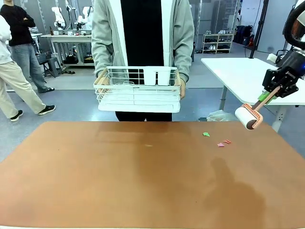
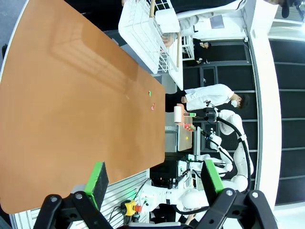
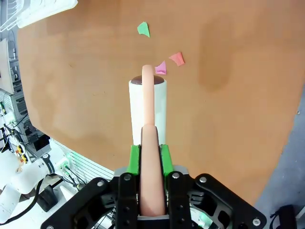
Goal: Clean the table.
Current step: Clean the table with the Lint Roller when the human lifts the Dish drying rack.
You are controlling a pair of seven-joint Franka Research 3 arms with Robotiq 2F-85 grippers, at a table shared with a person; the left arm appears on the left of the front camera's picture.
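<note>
The right tool (image 1: 272, 91), clenched on a lint roller (image 1: 249, 117), hovers above the far right of the terracotta surface (image 1: 119, 181); the left tool (image 2: 155, 177) hangs released; three paper scraps (image 1: 220, 144) lie uncollected nearby, cleaning apparently unstarted.

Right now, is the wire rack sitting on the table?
No, a person holds the wire rack up beyond the table's far edge.
</note>
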